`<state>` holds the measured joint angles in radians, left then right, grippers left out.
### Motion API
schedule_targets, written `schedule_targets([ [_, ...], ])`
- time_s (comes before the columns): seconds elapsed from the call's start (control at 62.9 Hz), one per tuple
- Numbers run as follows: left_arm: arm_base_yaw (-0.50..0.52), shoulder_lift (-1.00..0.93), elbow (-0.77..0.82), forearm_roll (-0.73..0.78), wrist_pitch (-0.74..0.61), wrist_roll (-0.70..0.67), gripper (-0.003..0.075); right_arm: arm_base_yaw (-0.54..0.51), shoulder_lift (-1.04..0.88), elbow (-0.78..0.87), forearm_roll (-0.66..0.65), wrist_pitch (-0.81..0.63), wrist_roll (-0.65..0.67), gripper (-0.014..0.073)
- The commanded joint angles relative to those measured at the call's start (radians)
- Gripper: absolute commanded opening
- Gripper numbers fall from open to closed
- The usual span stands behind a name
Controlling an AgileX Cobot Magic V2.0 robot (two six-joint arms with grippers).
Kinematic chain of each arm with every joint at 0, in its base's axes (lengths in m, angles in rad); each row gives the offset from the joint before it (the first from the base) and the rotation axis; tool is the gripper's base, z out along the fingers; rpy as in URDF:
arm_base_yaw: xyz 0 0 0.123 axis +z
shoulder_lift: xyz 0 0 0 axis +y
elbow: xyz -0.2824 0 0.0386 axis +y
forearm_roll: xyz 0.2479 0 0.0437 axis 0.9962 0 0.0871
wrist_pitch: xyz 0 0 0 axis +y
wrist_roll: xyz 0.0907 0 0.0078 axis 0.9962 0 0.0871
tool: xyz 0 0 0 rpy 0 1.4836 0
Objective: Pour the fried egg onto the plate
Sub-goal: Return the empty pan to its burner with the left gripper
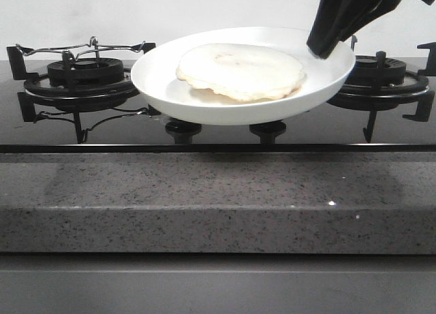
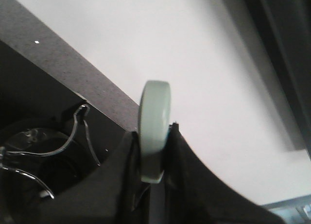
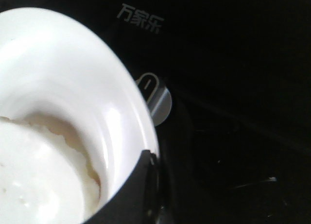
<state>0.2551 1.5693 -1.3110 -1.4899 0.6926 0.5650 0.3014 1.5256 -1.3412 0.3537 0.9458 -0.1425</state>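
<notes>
**Operator:** Requesting status of right gripper (image 1: 321, 47) and location of the fried egg (image 1: 242, 70).

**Technician:** Clamping the right-hand rim of the plate (image 1: 204, 103), jaws closed down onto the rim, one finger inside the dish and one outside. Holding the plate clear of the gas hob (image 1: 122, 133), between the left burner (image 1: 85, 75) and the right burner (image 1: 381, 72), above the two control knobs (image 1: 182, 129). Tilting slightly, near edge lower. Egg lying inside the plate, pale cream side up, sitting roughly in the centre.

**Operator:** Requesting status of left gripper (image 2: 153, 153).

**Technician:** Pinching a pale rounded piece (image 2: 154, 117) between both fingers (image 2: 121, 185), jaws closed against it. Identifying that piece not possible from the wrist view. Hanging above the left burner's wire trivet (image 2: 73, 136), beside the speckled stone counter (image 2: 58, 63).
</notes>
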Motion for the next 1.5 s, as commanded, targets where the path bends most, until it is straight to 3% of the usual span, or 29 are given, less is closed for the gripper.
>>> schedule_targets([
  [0.0,0.026,0.026,-0.036,-0.128,0.013,0.009,-0.002,-0.001,-0.046,-0.028,0.033,-0.047,-0.004,-0.0069],
  [0.255,0.028,0.168,-0.036,-0.204,0.068,0.013,-0.002,-0.001,-0.046,-0.028,0.033,-0.047,-0.004,-0.0069],
  [0.716,0.028,0.182,-0.036,-0.183,0.072,0.058,-0.0013,-0.001,-0.046,-0.028,0.033,-0.047,-0.004,-0.0069],
  [0.811,0.028,0.182,-0.036,-0.16,0.072,0.06,0.0072,-0.001,-0.046,-0.028,0.033,-0.047,-0.004,-0.0069],
  [1.034,0.028,0.182,-0.036,-0.131,0.109,0.062,0.0403,-0.001,-0.046,-0.028,0.033,-0.047,-0.004,-0.0069],
  [1.193,0.028,0.182,-0.036,-0.082,0.174,0.062,0.0579,-0.001,-0.046,-0.028,0.033,-0.047,-0.004,-0.0069],
  [1.48,0.036,0.182,-0.036,0.046,0.34,0.024,0.0609,-0.001,-0.046,-0.028,0.033,-0.047,-0.004,-0.0069],
])
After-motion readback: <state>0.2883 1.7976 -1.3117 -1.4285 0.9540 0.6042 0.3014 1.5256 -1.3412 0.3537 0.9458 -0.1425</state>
